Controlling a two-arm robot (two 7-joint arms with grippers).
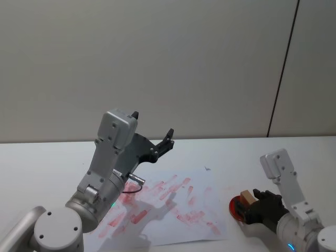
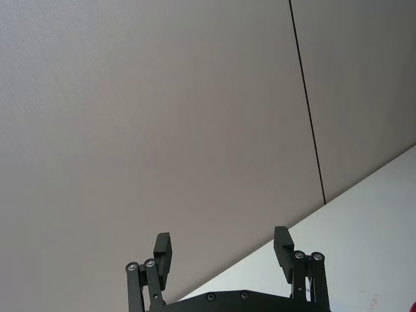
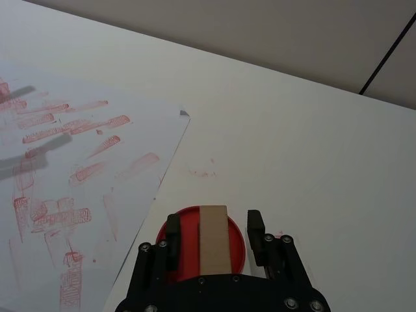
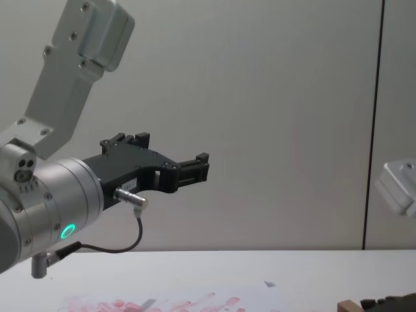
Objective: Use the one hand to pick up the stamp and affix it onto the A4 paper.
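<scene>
- Your right gripper (image 3: 216, 229) sits low at the table's right side, over a round red ink pad (image 3: 236, 249).
- Its two black fingers (image 3: 255, 225) stand apart on either side of the stamp (image 3: 213, 238), one on each flank with a gap showing between each finger and the wood; the jaws are open and have no grip on the block.
- The stamp, a light-brown wooden block, stands on the red ink pad; from the head view you see it (image 1: 248, 199) just ahead of the dark gripper body (image 1: 251, 206), on the pad (image 1: 234, 209).
- In the chest view only the top corner of the stamp (image 4: 347, 305) shows at the lower right edge, with the dark gripper just beside it.
- The A4 paper (image 1: 184, 223) lies flat on the white table (image 1: 42, 163), to the left of the ink pad and near it; the pad is off the sheet.
- The sheet carries rows of smudged red prints, and in the right wrist view its near edge (image 3: 166, 166) runs just beside the pad.
- Your left gripper (image 1: 152, 131) is held raised over the table on the left, above the far part of the paper, pointing toward the grey wall (image 1: 210, 63).
- Its fingers (image 2: 162, 247) are spread wide with nothing between them.
</scene>
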